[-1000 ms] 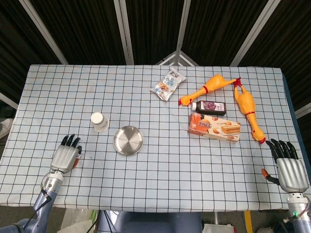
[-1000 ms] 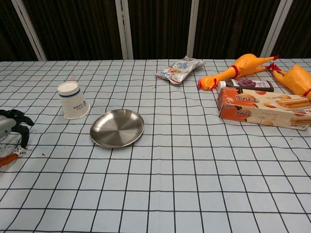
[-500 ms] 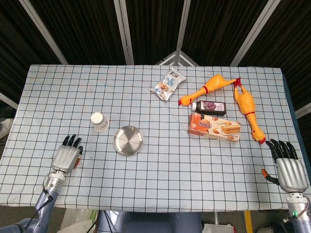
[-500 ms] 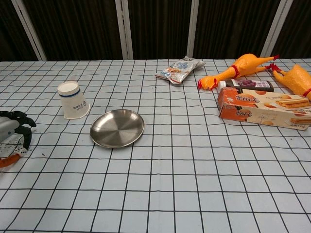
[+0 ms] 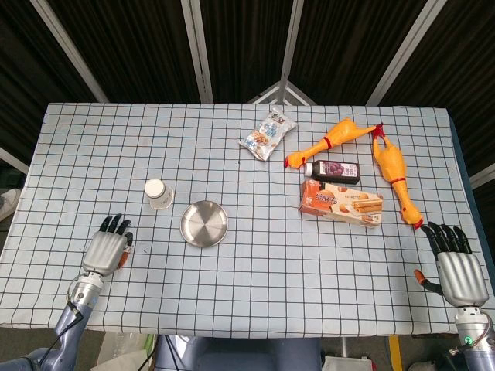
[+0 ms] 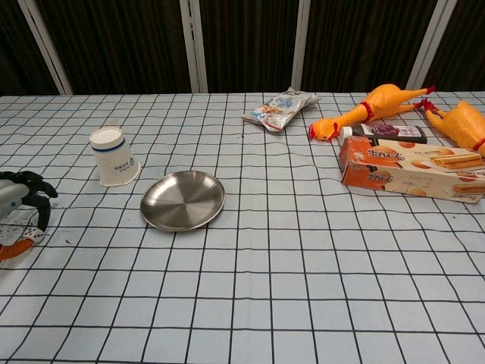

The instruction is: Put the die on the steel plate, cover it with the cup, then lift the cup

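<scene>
One die (image 6: 23, 230) shows only as a small white shape under the curled fingertips of the left hand (image 5: 104, 250), well left of the steel plate (image 5: 204, 224); whether the hand grips it cannot be told. Just up-left of the plate the cup (image 6: 114, 157) stands mouth down, base up, its long axis near upright. Far right of the plate, the right hand (image 5: 459, 270) hovers spread above the table, holding nothing.

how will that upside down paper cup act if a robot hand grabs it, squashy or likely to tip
The paper cup looks thin-walled and light, so a firm squeeze would probably dent it. It stands upside down on its wide rim, leaning slightly in the chest view, so a side nudge should slide it rather than topple it. If tipped, its tapered shape would likely roll in a curve.
</scene>
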Action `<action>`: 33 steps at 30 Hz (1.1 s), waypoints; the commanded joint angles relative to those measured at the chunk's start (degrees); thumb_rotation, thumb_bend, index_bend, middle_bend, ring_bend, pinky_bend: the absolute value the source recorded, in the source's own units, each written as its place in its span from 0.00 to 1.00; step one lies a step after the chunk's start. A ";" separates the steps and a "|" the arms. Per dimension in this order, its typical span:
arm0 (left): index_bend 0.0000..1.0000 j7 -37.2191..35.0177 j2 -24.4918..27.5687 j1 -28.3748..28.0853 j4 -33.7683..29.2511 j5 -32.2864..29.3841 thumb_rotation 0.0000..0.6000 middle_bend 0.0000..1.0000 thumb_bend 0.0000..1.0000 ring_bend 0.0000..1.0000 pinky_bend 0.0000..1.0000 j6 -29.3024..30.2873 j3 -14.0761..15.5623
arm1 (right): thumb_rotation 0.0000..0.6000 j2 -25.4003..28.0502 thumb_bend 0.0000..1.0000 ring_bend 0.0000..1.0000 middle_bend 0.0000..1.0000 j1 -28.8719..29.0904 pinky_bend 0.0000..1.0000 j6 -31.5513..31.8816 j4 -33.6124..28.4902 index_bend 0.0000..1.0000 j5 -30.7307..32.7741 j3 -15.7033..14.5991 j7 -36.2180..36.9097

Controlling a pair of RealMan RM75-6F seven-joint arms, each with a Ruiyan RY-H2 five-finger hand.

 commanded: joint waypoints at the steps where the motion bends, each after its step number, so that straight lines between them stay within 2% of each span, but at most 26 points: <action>1: 0.49 -2.22 0.16 -0.61 -1.74 1.60 1.00 0.16 0.55 0.06 0.10 -0.11 -0.08 | 1.00 -0.06 0.26 0.08 0.11 0.06 0.00 -0.17 -0.01 0.12 0.10 -0.03 -0.17; 5: 0.49 -0.62 -0.09 -1.41 -4.10 5.51 1.00 0.17 0.55 0.06 0.10 1.71 0.68 | 1.00 -0.13 0.26 0.08 0.11 0.14 0.00 -0.42 0.15 0.12 0.35 0.02 -0.16; 10: 0.49 0.58 -0.01 -2.44 -9.15 7.55 1.00 0.17 0.55 0.06 0.10 1.81 0.79 | 1.00 -0.09 0.26 0.08 0.11 0.11 0.00 -0.22 0.17 0.13 0.21 0.03 -0.07; 14: 0.50 3.26 -0.55 -4.15 -12.86 8.65 1.00 0.18 0.55 0.06 0.10 0.84 0.13 | 1.00 -0.08 0.26 0.08 0.11 0.01 0.00 0.18 0.13 0.13 0.00 0.07 0.08; 17: 0.50 7.76 -2.13 -6.17 -13.92 8.10 1.00 0.18 0.55 0.06 0.10 -0.63 -1.45 | 1.00 0.01 0.26 0.08 0.11 -0.07 0.00 0.44 0.12 0.12 -0.09 0.12 0.29; 21: 0.50 16.03 -7.05 -9.32 -10.65 4.79 1.00 0.18 0.55 0.06 0.10 -2.79 -4.73 | 1.00 0.26 0.26 0.08 0.11 -0.31 0.00 0.69 0.18 0.13 0.00 0.13 0.84; 27: 0.50 20.97 -13.70 -14.35 -3.43 -0.61 1.00 0.19 0.55 0.06 0.10 -7.43 -8.76 | 1.00 0.50 0.26 0.08 0.11 -0.44 0.00 0.64 0.41 0.13 0.34 0.22 1.45; 33: 0.50 22.86 -19.19 -17.96 4.19 -6.02 1.00 0.20 0.55 0.06 0.10 -9.74 -12.71 | 1.00 0.67 0.26 0.08 0.11 -0.59 0.00 0.87 0.62 0.13 0.59 0.44 2.12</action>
